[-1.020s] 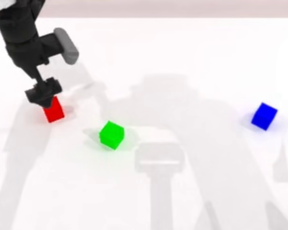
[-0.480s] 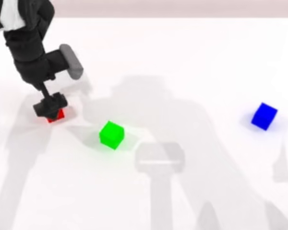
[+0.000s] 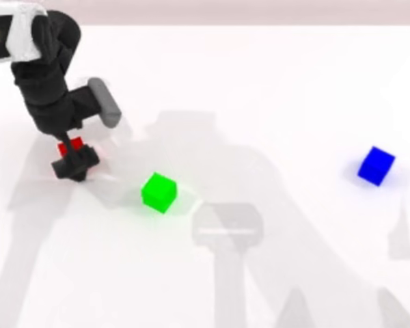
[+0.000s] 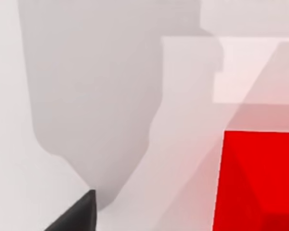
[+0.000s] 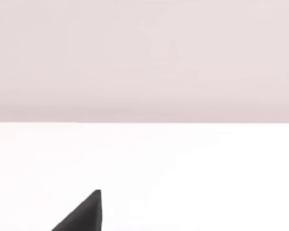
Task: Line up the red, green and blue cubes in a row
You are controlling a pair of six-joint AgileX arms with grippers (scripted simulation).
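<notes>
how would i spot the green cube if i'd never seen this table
Start at the black left arm over the white table's left side, its claw down over the red cube. Just right of it sits the green cube, in the open. The blue cube lies far right.

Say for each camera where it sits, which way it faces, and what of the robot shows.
Top view: above the table, looking down; left arm with left gripper down on the red cube, green cube, blue cube.
Left wrist view: on the left wrist, close to the table; one black fingertip.
Right wrist view: facing bare table and far wall; one fingertip.
Shared: the red cube appears in top and left wrist views.
</notes>
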